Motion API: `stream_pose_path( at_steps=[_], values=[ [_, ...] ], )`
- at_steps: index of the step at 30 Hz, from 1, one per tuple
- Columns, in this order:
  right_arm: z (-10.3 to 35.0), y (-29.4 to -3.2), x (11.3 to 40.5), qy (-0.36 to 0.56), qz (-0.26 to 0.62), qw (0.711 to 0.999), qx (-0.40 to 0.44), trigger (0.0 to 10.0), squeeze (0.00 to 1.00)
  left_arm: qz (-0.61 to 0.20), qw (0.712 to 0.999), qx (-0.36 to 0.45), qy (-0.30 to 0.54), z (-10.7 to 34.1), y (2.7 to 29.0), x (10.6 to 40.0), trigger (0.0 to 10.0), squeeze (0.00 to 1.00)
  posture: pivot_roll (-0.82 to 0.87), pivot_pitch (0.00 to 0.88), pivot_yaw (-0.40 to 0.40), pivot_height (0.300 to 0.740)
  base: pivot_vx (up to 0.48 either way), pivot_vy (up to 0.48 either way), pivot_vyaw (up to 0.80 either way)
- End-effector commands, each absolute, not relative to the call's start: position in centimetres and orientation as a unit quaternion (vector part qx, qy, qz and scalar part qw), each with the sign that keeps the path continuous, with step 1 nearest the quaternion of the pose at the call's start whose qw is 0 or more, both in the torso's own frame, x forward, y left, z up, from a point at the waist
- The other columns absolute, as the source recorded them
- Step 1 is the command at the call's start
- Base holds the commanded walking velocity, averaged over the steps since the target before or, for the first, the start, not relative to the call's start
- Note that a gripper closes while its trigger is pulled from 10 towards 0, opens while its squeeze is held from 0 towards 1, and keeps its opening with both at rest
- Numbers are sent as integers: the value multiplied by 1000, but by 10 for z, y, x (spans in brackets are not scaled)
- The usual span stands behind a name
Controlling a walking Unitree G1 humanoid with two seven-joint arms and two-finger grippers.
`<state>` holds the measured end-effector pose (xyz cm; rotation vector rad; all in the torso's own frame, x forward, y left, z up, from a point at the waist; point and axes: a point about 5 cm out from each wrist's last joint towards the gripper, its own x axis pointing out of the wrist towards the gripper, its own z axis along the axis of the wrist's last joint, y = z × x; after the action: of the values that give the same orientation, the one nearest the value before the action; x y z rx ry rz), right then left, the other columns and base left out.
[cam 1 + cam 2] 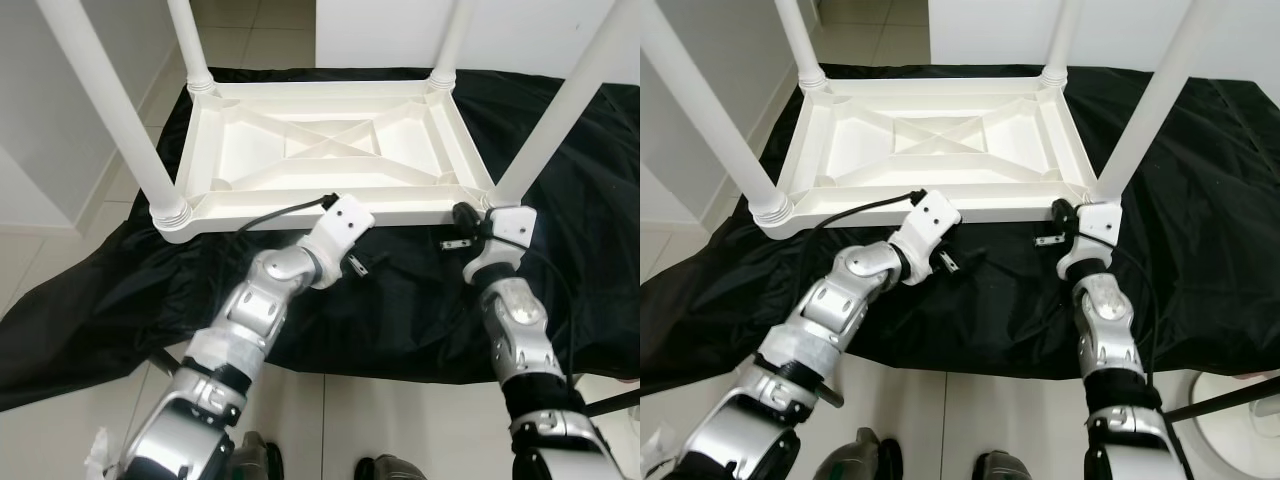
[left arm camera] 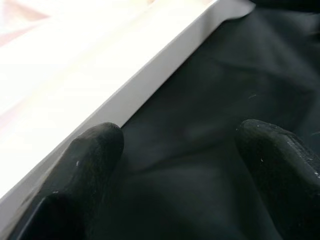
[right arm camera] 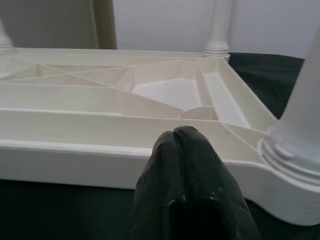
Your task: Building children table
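Both silver arms reach from six o'clock toward the upturned white table point(image 1: 330, 150), which lies top-down on a black cloth point(image 1: 90, 300) at twelve. Its four legs point(image 1: 110, 110) stand seated in the corner sockets, so assembly looks nearly done (righting it probably remains). Left gripper point(image 2: 175, 165) hovers over the cloth with fingers spread and empty, just beside the near rail. Right gripper point(image 3: 185, 165) has its fingers pressed together on nothing, near the four o'clock corner. Leg tops are cropped; how tightly they sit cannot be judged.
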<state>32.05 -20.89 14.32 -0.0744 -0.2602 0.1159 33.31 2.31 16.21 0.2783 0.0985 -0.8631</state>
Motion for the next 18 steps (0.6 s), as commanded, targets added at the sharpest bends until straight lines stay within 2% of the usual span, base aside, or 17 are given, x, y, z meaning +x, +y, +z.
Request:
stream_pose_path(
  at_steps=[1, 13, 16, 18],
  values=[
    [143, -203, 316, -131, 76, 988, -25, 10000, 0, -234, 962, 142, 26, 164, 42, 349, 10000, 0, -14, 43, 18, 740, 0, 0, 0],
    [139, -194, 295, -121, 128, 984, -19, 10000, 0, -225, 964, 140, -2, 175, 46, 365, 10000, 0, -55, 27, 17, 740, 0, 0, 0],
    [136, -192, 278, -105, 160, 981, -17, 10000, 0, -230, 963, 139, -7, 178, 45, 370, 10000, 0, -92, 52, 25, 740, 0, 0, 0],
    [136, -192, 278, -105, 160, 981, -17, 10000, 0, -230, 963, 139, -7, 178, 45, 370, 10000, 0, -92, 52, 25, 740, 0, 0, 0]
  ],
)
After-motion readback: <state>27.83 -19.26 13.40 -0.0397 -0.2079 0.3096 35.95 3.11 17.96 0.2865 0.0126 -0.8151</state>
